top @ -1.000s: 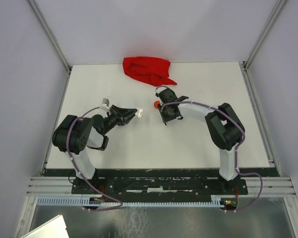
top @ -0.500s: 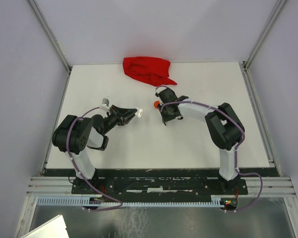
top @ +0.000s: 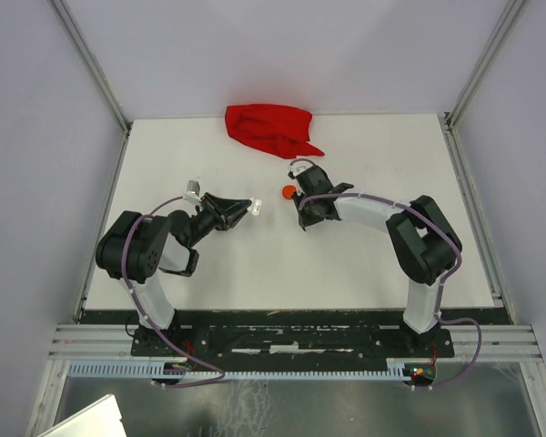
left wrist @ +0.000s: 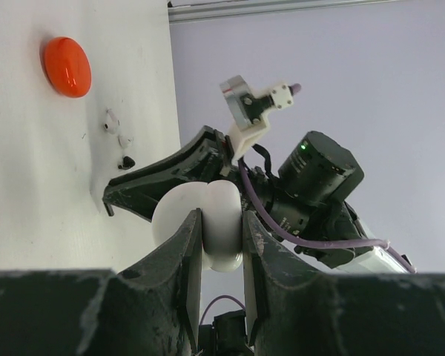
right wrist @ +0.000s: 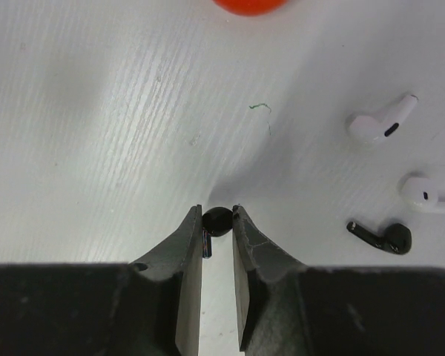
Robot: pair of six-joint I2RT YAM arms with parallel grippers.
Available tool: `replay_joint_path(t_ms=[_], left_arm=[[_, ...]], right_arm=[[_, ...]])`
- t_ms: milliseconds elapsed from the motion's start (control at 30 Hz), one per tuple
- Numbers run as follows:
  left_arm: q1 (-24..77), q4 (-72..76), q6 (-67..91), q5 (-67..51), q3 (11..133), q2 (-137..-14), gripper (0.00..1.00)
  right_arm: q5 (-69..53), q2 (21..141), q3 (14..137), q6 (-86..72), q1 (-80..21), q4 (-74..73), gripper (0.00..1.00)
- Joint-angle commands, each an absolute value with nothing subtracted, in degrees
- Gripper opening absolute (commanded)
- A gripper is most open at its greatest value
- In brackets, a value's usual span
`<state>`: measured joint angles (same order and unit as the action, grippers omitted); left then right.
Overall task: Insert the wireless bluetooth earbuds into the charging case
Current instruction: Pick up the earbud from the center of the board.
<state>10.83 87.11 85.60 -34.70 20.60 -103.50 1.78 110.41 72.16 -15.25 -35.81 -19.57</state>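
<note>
The right gripper [right wrist: 217, 213] is pinching a tiny black comma-shaped earbud [right wrist: 218, 222] on the white surface [right wrist: 96, 148], its jaws standing narrow and touching the earbud on both sides. To the right of it, three more earbuds are lying loose: a second black earbud [right wrist: 382, 237] nearest, then the near white earbud [right wrist: 430, 194], then the far white earbud [right wrist: 382, 122]. That is making four earbuds in all, two black and two white. Beyond them an orange-red round disc [right wrist: 251, 4] is showing only as a sliver at the top edge of the right wrist view.

The left gripper [left wrist: 221, 216] is clamping a white round charging case [left wrist: 208, 196] between its jaws, something the right wrist view is not showing. The left wrist view is showing the whole orange-red disc and three loose earbuds, two white and one black; the fourth is poking out at the tips of the right arm's black fingers.

From above, the earbuds are too small to make out. That view alone is taking in both arms facing each other and one crumpled red cloth [top: 271, 130] lying at the far edge of the surface.
</note>
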Motion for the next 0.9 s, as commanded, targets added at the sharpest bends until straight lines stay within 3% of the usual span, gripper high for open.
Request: replay_joint_path(t_ms=[0,233,433,633,867], left_arm=[[10.5,92.5,87.4,-36.1,20.6,-103.0,0.03],[12.0,92.3,87.7,-35.5,20.5,-103.1,0.03],[14.8,92.0,89.8,-34.1,21.5,-104.4,0.03],[16.4,90.9,91.5,-32.8,22.4,-105.3,0.03],[19.0,90.8,93.2,-32.5,24.5,-106.6,0.03]], right_arm=[[1.3,101.2,68.1,-15.3,-35.5,-8.2,0.11],[-3.7,90.2,57.7,-16.1,-35.5,8.0,0.09],[-7.9,82.1,44.1,-19.1,-35.6,33.5,0.07],[-10.5,81.8,35.3,-18.6,-35.8,56.8,0.02],[-13.9,85.4,31.6,-15.0,-36.5,70.8,0.02]])
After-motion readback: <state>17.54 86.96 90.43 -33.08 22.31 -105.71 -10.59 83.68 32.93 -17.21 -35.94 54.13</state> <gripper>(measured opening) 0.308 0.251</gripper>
